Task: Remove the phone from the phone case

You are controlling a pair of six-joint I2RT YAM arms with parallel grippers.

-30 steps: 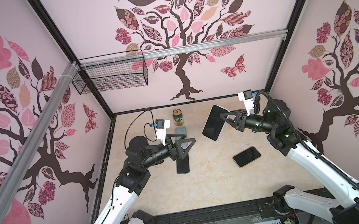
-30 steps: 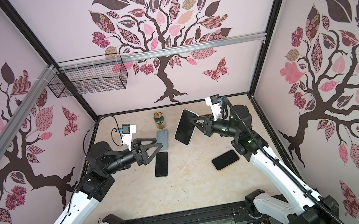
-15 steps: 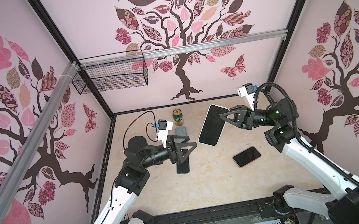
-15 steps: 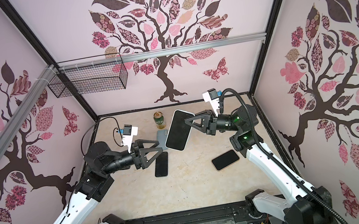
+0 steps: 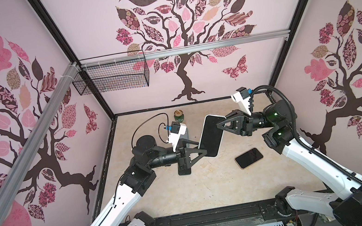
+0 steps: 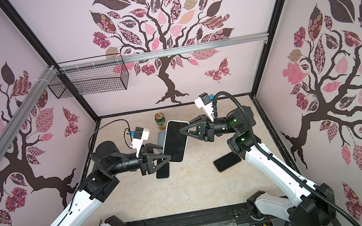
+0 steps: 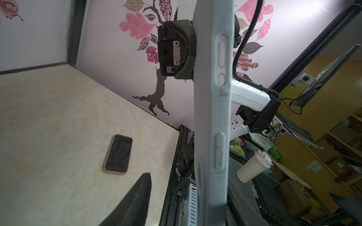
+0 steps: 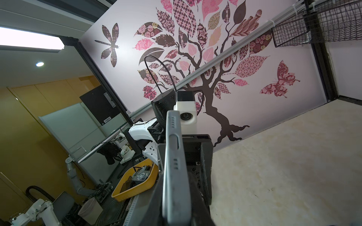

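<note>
Left hand (image 5: 202, 147) seemingly over spare phone (image 5: 185, 170)

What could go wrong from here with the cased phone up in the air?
The cased phone hangs in the air in the right claw alone. The left claw straddles its lower end, one finger clear of it. A slip might drop it on the black phone below. A hard tug might also knock the can.

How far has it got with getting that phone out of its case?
Early on. Done: the right pincer holds the cased phone clear of the table. In hand: the left pincer straddles its lower end, jaws not yet tight on it. Left: phone and case are not yet separated.
</note>
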